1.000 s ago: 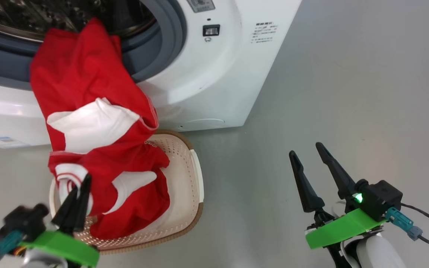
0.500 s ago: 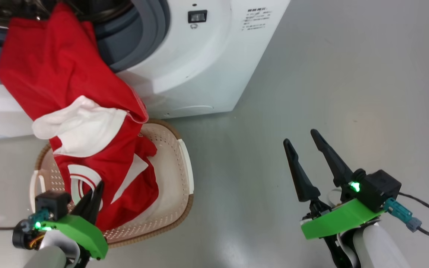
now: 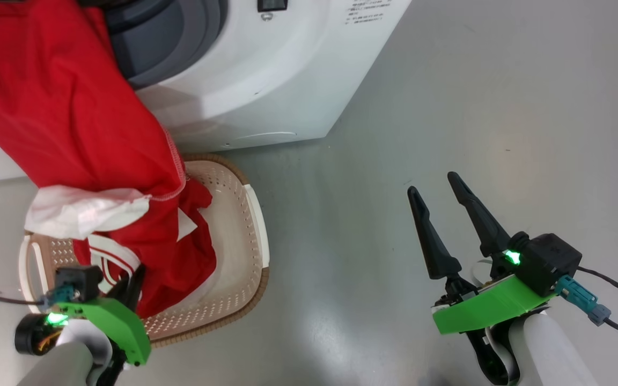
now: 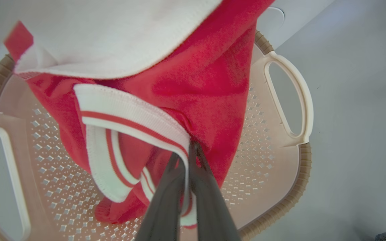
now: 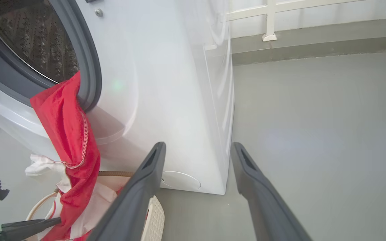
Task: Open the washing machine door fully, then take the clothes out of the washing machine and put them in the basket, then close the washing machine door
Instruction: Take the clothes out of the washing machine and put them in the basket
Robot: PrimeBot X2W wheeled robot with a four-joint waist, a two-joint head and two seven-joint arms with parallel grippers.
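I see bright, even light, with soft glare on the smooth grey floor (image 3: 319, 321). Shadows are faint (wrist-view edges bow).

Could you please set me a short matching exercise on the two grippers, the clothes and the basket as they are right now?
1. left gripper
2. right gripper
3. clothes
4. basket

A. open, holding nothing
B. standing on the floor
C. shut on a striped band
D. hanging from the washing machine down into the basket

Pairs: 1-C, 2-A, 3-D, 4-B
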